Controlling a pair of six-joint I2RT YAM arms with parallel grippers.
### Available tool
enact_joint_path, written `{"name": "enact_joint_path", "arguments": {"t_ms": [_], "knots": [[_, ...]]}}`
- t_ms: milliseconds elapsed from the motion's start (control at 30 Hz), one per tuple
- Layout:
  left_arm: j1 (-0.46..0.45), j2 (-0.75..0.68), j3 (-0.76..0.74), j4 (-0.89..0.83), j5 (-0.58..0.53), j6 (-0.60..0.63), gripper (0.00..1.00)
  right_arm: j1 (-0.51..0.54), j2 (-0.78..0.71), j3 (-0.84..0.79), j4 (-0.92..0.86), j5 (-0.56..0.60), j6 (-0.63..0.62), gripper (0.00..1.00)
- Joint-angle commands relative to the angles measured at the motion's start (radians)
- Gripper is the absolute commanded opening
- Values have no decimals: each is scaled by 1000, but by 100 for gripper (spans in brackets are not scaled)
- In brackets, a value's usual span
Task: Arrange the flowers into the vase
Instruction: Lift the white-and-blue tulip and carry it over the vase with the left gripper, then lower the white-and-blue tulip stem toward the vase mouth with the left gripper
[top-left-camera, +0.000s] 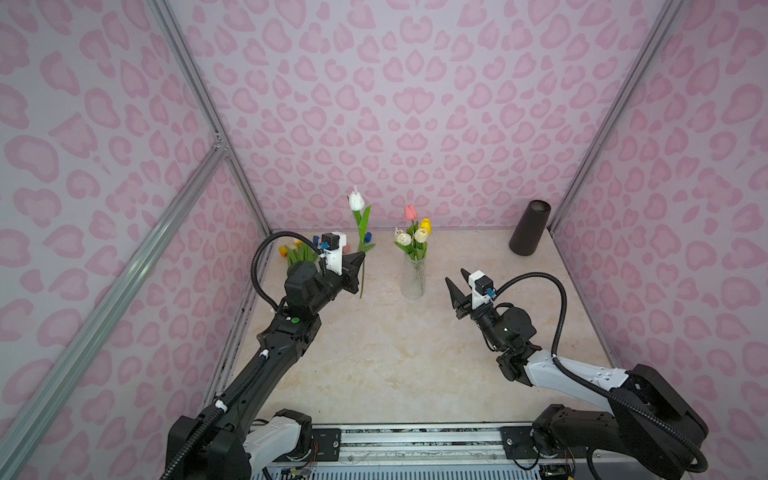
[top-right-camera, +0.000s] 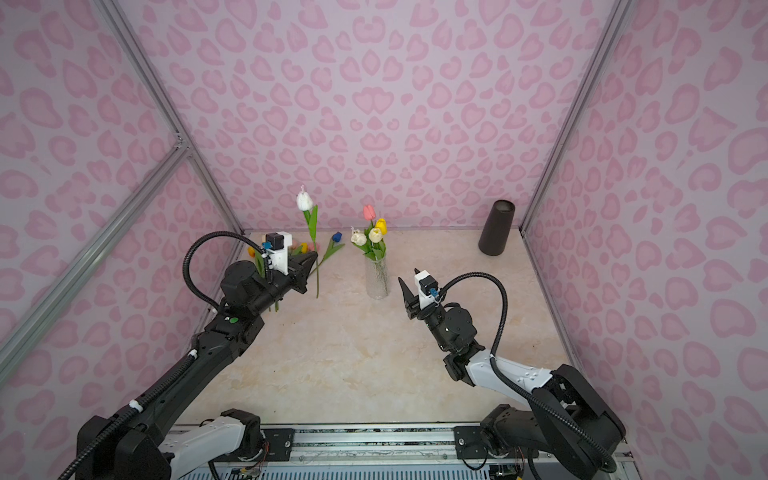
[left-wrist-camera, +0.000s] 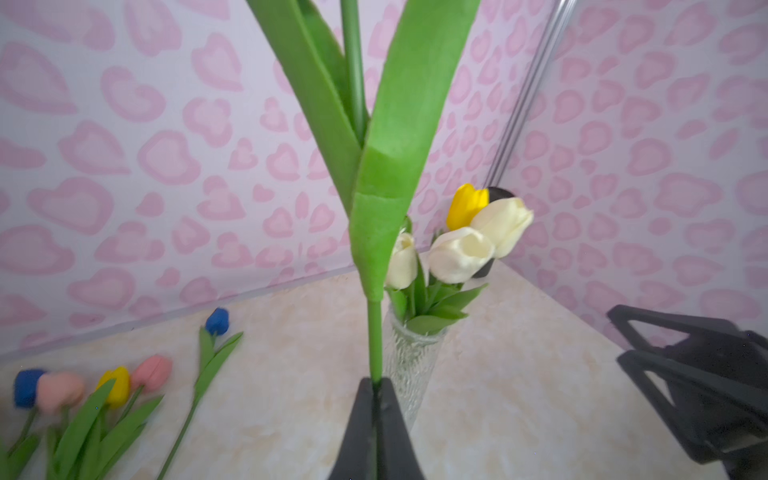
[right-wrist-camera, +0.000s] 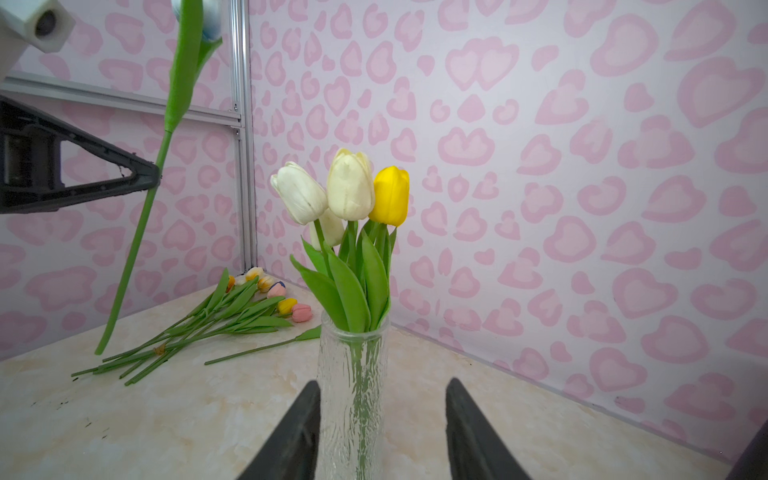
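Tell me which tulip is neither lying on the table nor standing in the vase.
The white tulip, held upright by its stem in the left pincer. The others lie on the table or stand in the vase.

A tall black tube (top-left-camera: 530, 227) stands in the far right corner of the pale marble counter (top-left-camera: 395, 353). Pink heart-spotted walls (top-left-camera: 415, 104) with silver metal bars (top-left-camera: 195, 83) go all around.

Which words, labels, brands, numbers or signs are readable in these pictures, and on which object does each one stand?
None: no readable text in any view.
The glass vase, the tulips in it and the dark cylinder carry no writing.
Any marking on the robot arms is too small to read.
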Motion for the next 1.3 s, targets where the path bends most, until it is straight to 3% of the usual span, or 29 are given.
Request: {"name": "enact_joint_path", "arguments": {"t_ms": [0,200,467,833,1267], "knots": [[-30,-34,-68,377,111,-41,3,6,3,1,54,6,6,49],[-131,13,-38,527,206,-58,3,13,-15,-2,47,10,3,49],[-226,205,44,618,220,-25,3,22,-24,-1,49,12,7,50],[-224,454,208,634,198,82,3,36,-75,-2,10,17,-8,50],[-180,621,363,651,196,72,3,37,-117,-24,-23,40,-27,52]]}}
